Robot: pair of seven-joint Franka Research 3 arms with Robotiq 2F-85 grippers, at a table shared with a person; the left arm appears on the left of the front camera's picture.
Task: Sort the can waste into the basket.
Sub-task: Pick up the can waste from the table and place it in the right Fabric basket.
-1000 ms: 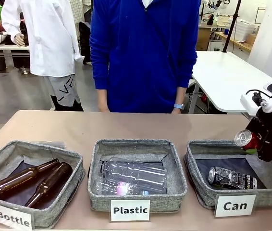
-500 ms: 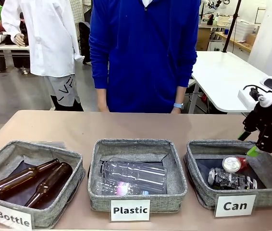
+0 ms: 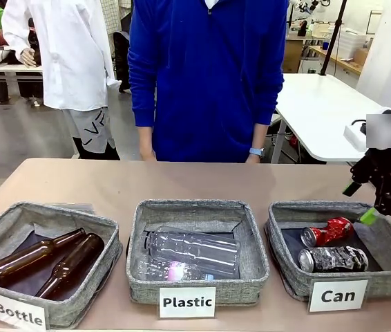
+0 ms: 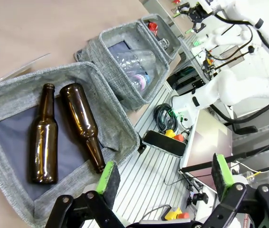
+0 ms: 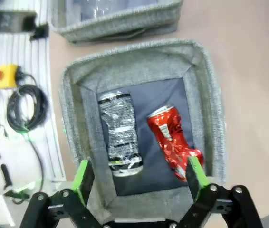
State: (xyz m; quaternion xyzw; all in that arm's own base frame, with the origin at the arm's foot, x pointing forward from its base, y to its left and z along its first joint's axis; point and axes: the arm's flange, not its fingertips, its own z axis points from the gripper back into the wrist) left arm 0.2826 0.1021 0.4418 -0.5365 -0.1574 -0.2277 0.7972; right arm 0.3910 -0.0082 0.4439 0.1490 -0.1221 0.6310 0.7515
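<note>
Two dented cans lie side by side in the grey basket [image 3: 285, 266] with the "Can" card: a shiny red can [image 3: 328, 232] toward the back and a black and silver can [image 3: 334, 259] nearer the front. My right gripper [image 3: 361, 202] hangs open above the basket's right rim, nothing between its green pads. In the right wrist view the red can [image 5: 172, 141] and the black and silver can [image 5: 120, 130] rest on the dark base of the basket [image 5: 210, 109], below the open right gripper [image 5: 137, 176]. My left gripper [image 4: 165, 175] is open and empty, off the table's edge.
The middle "Plastic" basket [image 3: 144, 270] holds clear plastic bottles [image 3: 192, 252]. The left "Bottle" basket [image 3: 106, 277] holds two brown glass bottles [image 3: 50, 259]. A person in a blue top [image 3: 206, 76] stands at the table's far side. Bare tabletop lies behind the baskets.
My right gripper opened and let go of the red can, which dropped into the "Can" basket beside the black and silver one. The gripper then rose slightly.
</note>
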